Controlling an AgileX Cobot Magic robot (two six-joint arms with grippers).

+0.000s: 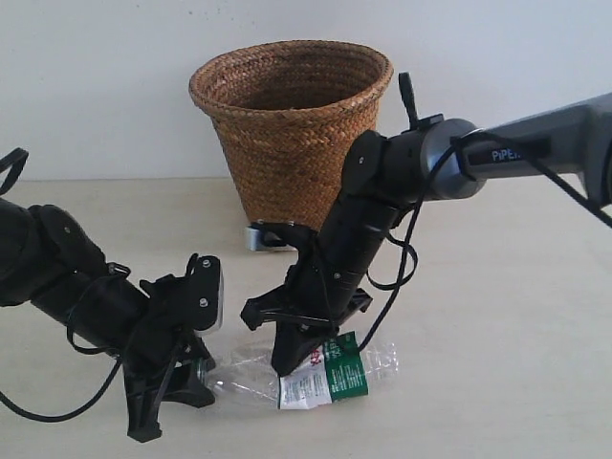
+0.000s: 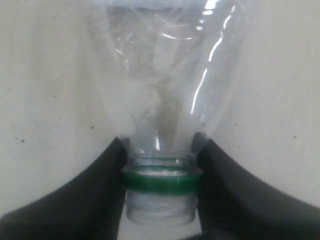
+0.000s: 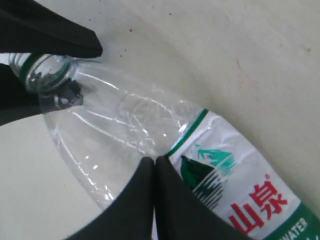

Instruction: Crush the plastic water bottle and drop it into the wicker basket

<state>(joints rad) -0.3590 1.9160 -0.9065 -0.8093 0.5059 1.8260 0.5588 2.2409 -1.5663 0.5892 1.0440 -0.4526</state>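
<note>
The left gripper (image 2: 161,147) clamps the bottle (image 2: 165,75) by its neck. The right gripper (image 3: 153,165), jaws pressed together, rests on the bottle's middle beside the label (image 3: 235,195).

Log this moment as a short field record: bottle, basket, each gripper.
plastic water bottle: on its side on the table, clear body creased, no cap visible
wicker basket: upright behind the bottle, apart from it
left gripper: shut on the bottle's neck at the green ring
right gripper: jaws together, tips on the clear body beside the label
</note>
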